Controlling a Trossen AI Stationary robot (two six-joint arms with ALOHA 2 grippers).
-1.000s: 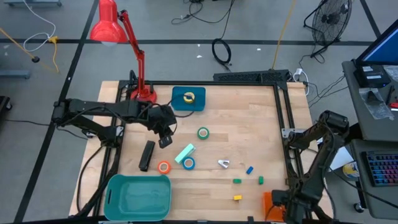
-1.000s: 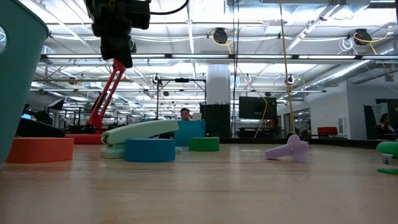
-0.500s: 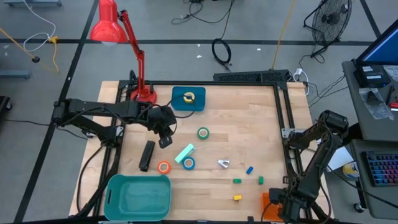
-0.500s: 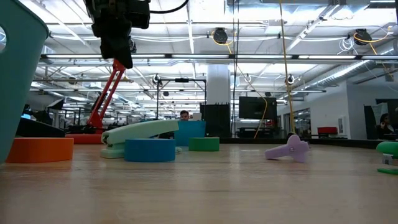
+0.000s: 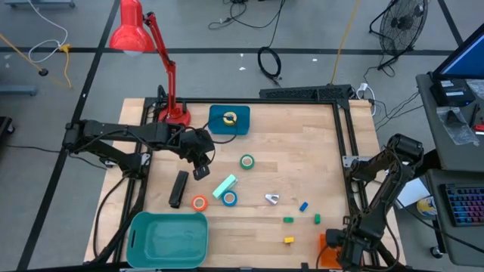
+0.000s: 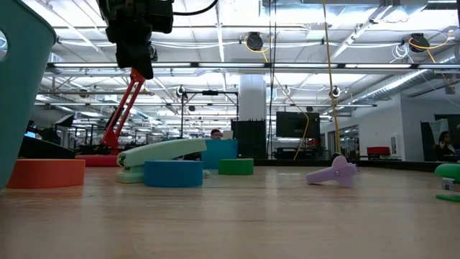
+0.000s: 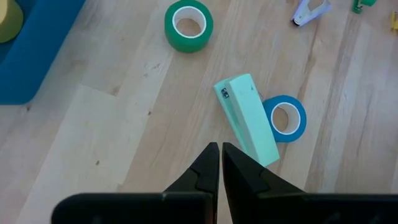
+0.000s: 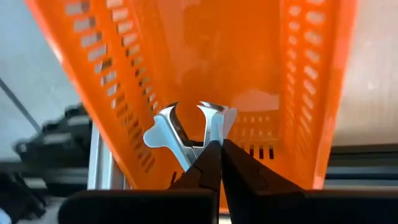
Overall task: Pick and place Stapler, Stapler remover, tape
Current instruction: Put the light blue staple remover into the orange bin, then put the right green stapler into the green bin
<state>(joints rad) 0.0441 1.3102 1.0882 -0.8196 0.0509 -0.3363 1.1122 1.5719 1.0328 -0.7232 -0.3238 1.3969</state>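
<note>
red desk lamp (image 5: 134,29), teal bin (image 5: 168,239), mint-green stapler (image 5: 224,186), orange basket (image 8: 205,81)

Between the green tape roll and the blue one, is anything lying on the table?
Yes. In the high view the mint-green stapler lies between the green tape roll and the blue roll; the left wrist view shows it touching the blue roll.

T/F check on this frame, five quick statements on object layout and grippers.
1. The black stapler lies inside the teal bin. False: it lies on the table beside the orange tape roll.
2. The blue tape roll touches the mint-green stapler. True.
3. The yellow roll sits on a blue tray. True.
4. The left gripper holds the green tape roll. False: it is shut on nothing, above the table.
5. The right gripper is over an orange basket. True.
</note>
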